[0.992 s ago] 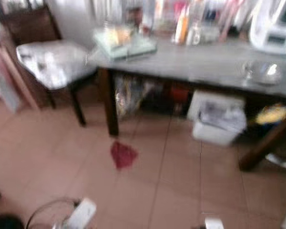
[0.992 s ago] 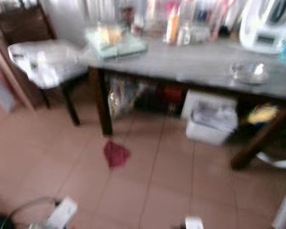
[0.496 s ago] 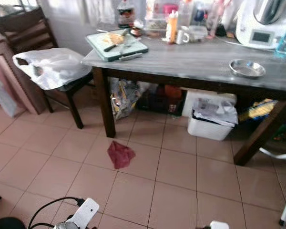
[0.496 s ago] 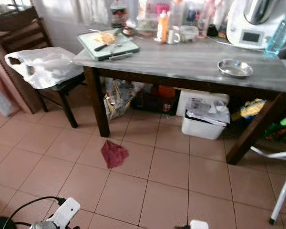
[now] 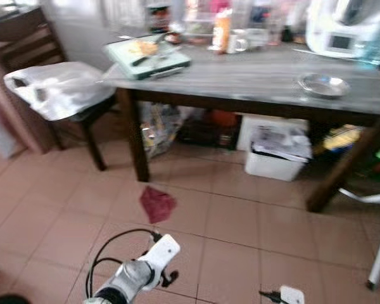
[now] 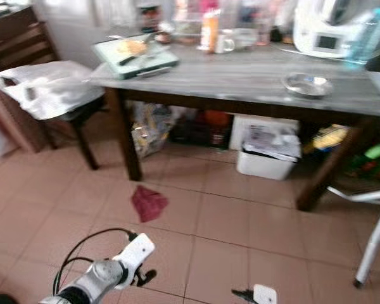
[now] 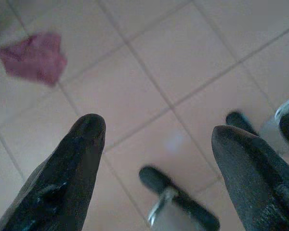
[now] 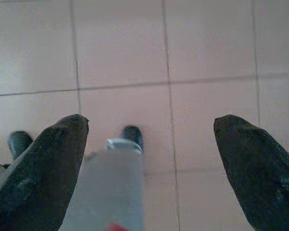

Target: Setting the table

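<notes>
Now the left arm has come up into the head views, its silver forearm and white wrist block rising from the lower edge above the tiled floor [image 5: 44, 209], where half a second ago little more than the block showed. The whole scene has also slid slightly, so the camera has moved; the things themselves look unmoved. I read this as the approach: the robot is well short of the table [image 5: 253, 79], and nothing is carried.

The left claw [image 7: 154, 144] is spread wide with nothing between its fingers, pointing down at the floor with the red cloth [image 5: 156, 204] near. The right claw [image 8: 151, 139] is likewise open and empty over bare tile.

On the table, the shallow metal dish [image 5: 323, 84] sits toward the right end, well apart from the green cutting board [image 5: 147, 56] at the left corner, with bottles and a white kitchen machine [image 5: 339, 28] along the back.

The picture is soft with motion, so what lies on the board is probably food and a knife, though I cannot be sure. The table's right end is cut off.
</notes>
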